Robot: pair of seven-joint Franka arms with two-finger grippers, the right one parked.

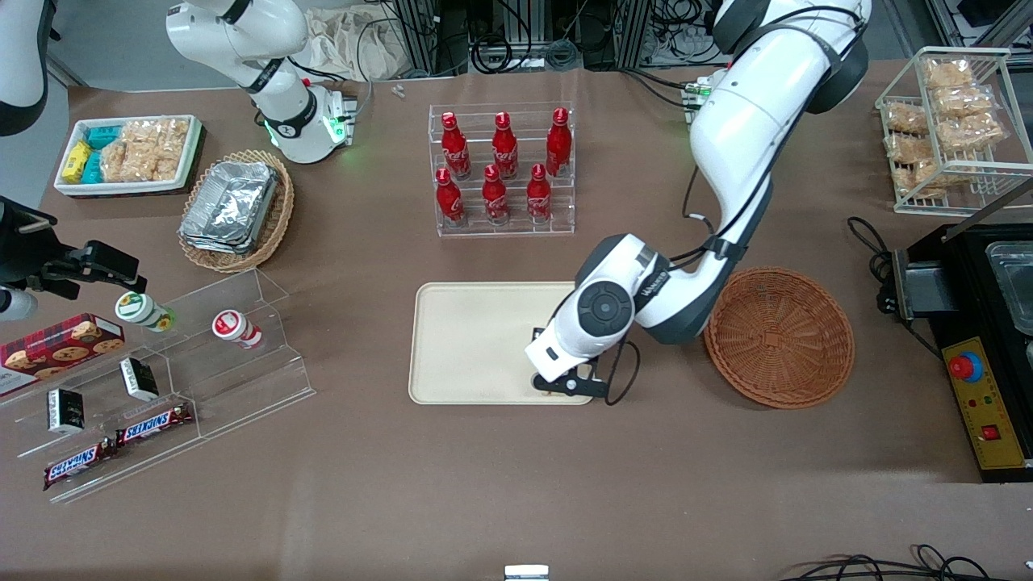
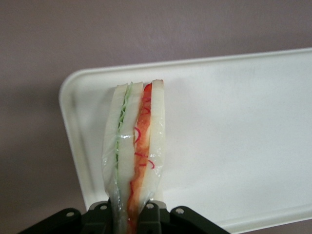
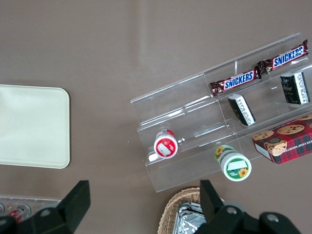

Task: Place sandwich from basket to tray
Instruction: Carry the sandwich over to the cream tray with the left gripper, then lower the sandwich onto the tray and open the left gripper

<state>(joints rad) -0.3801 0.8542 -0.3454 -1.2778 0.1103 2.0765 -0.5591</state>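
Six red bottles (image 1: 502, 168) stood in a clear rack mid-table toward the robots' edge. Foil pans (image 1: 230, 203) lay in a tan basket (image 1: 273, 234). Snickers bars (image 1: 119, 442) occupied the acrylic display (image 1: 202, 379).

glossy white arm segments, dark grey joints, black cables; black gripper (image 1: 557, 386), wrist lettering seemingly unreadable.

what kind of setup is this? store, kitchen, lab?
Likely a lab mock-up of a snack shop: cola bottles on a clear rack, Snickers bars, cable clutter at the table edge. The gripper, shut on the sandwich, is over the tray.
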